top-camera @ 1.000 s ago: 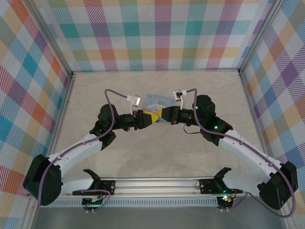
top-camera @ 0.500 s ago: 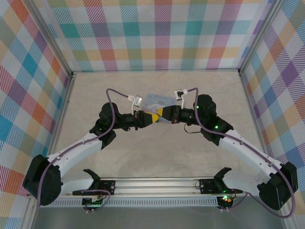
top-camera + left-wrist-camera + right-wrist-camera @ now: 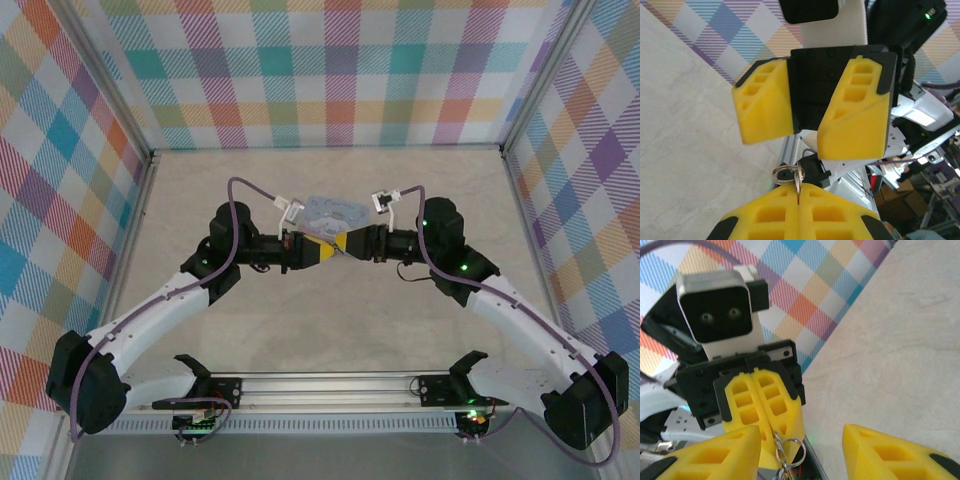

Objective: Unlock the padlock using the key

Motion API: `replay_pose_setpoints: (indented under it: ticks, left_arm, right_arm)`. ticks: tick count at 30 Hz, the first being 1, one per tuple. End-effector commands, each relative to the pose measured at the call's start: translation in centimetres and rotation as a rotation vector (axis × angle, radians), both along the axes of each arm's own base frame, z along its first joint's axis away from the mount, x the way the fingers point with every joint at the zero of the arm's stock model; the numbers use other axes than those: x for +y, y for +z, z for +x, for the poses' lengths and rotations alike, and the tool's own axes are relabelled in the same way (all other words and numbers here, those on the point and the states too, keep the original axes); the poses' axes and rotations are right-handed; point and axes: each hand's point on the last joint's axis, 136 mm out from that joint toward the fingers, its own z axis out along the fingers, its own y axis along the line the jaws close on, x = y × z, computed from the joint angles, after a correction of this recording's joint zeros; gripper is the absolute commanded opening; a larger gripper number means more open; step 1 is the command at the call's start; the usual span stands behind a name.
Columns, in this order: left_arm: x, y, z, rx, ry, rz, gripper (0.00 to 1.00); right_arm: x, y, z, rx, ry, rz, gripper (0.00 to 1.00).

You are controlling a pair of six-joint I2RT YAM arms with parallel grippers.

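Yellow jaws, black mounts (image 3: 830,85). Silvery key (image 3: 798,182) and ring (image 3: 783,175) at left jaws. Beige marbled surface (image 3: 330,320) under jaws; pastel plaid walls (image 3: 330,70) beyond.

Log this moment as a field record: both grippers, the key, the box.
left gripper: fingers shut on the key, which is pinched at their tips
key ring: on the key, sticking out past the fingertips
right gripper: fingers open with the key ring between them, facing the left gripper tip to tip
box: pale blue, on the table just behind the two grippers
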Motion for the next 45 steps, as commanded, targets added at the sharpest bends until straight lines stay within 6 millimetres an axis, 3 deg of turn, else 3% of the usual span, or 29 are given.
replay_pose_setpoints:
  ticks: [1,5,11,17,21,23,25,32,41,45]
  left_arm:
    - [-0.3,0.9,-1.2,-0.025,-0.081,-0.002,0.00]
    - [-0.4,1.0,-1.4,-0.019,-0.105,0.000,0.00]
    - [-0.4,1.0,-1.8,-0.013,-0.126,0.009,0.00]
    - [-0.3,1.2,-2.0,-0.018,-0.140,0.008,0.00]
    - [-0.4,1.1,-2.0,-0.018,-0.142,0.011,0.00]
    - [-0.3,1.2,-2.0,-0.021,-0.136,0.014,0.00]
    - [-0.2,0.8,-1.7,-0.017,-0.110,0.032,0.15]
    - [0.8,0.8,-1.5,-0.027,-0.051,0.023,0.40]
    - [0.9,0.2,-1.1,0.001,-0.046,0.022,0.43]
    - [0.8,0.1,-1.1,0.007,-0.051,0.019,0.39]
  right_arm:
    - [0.2,0.3,-1.6,-0.021,0.099,-0.003,0.49]
    - [0.4,0.2,-2.3,-0.011,0.141,0.011,0.46]
    - [0.6,0.4,-2.9,-0.006,0.182,0.032,0.28]
    - [0.8,0.3,-3.3,0.006,0.220,0.037,0.20]
    - [1.0,0.3,-3.7,0.011,0.253,0.040,0.00]
    - [1.0,0.2,-3.6,0.004,0.244,0.037,0.00]
    - [0.8,0.1,-3.1,-0.007,0.205,0.032,0.00]
    - [0.1,0.5,-1.4,-0.019,0.107,0.074,0.00]
    - [0.0,0.9,-1.2,-0.019,0.088,0.119,0.00]
    - [-0.1,0.6,-0.9,-0.012,0.067,0.127,0.00]
